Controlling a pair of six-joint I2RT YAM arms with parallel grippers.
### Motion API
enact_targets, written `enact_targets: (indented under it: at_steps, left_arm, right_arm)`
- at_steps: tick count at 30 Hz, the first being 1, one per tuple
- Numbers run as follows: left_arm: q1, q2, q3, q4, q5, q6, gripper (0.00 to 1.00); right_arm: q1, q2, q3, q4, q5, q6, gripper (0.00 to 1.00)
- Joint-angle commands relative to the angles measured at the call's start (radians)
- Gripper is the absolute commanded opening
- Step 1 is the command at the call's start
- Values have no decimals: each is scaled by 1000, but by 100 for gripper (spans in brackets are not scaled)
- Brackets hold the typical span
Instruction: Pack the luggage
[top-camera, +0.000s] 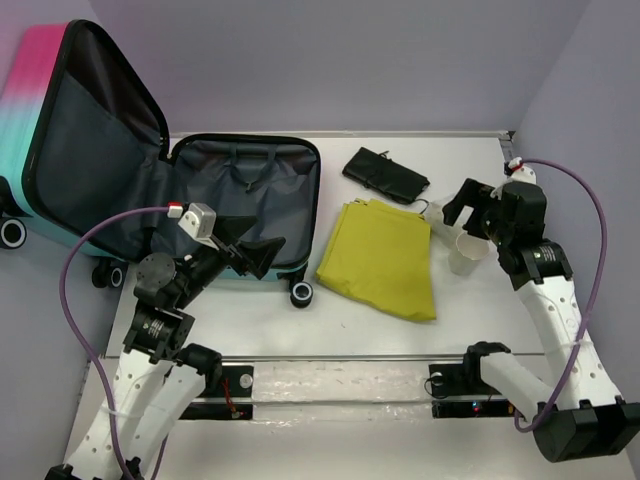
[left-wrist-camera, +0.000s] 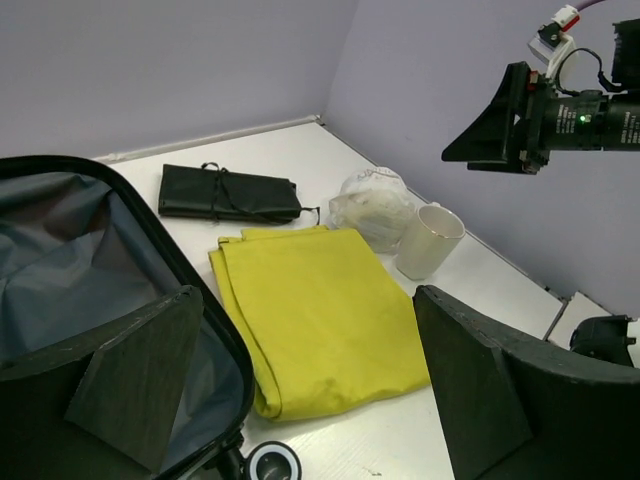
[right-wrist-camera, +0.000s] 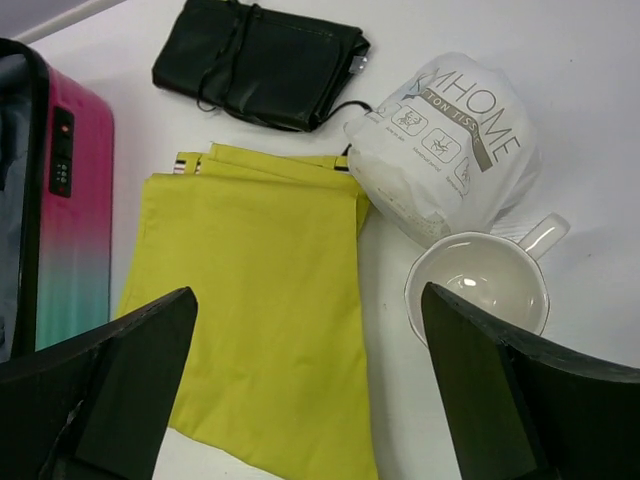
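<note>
Judging progress: basically at zero. The luggage (top-camera: 240, 195) lies open at the left end of the table, with its lid (top-camera: 90, 160) swung up and leaning back on the left. The base half shows only dark grey lining and loose straps, and nothing packed that I can see. The lid half looks like bare lining too, though its lower part is hidden behind the arm.

Left gripper (top-camera: 252, 245) hovers over the luggage's near right corner, jaws spread wide, holding nothing.

Just right of the luggage: yellow cloth (top-camera: 380, 262), folded flat, close to the shell but not in it.

Right of the luggage and further back: black pouch (top-camera: 385, 174), rolled and tied with a cord, just apart from the cloth's far edge.

Further right of the luggage, past the cloth: white packet (right-wrist-camera: 445, 140), printed, closed, contents not visible. It touches the cloth's far right corner.

Cup (right-wrist-camera: 478, 290) sits against the packet's near side, upright and empty.

Right gripper (top-camera: 465, 205), farthest from the luggage, hangs above the packet and cup, jaws spread, nothing between them.

Left to do, as I read it: all four loose items go into the base, then lid down and zip. The cloth is the nearest candidate for the left arm. The cup and packet sit under the right.
</note>
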Motion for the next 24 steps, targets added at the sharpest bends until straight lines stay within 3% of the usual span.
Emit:
enact_targets:
  at_steps: [1, 15, 24]
  left_arm:
    - [-20, 10, 51, 2, -8, 32, 99]
    - [-54, 21, 54, -21, -18, 55, 99]
    - [-60, 41, 57, -27, -14, 64, 99]
  right_arm:
    - [-4, 75, 5, 96, 98, 27, 100]
    - [-44, 487, 94, 245, 148, 26, 100]
    - [-73, 580, 148, 262, 260, -9, 100]
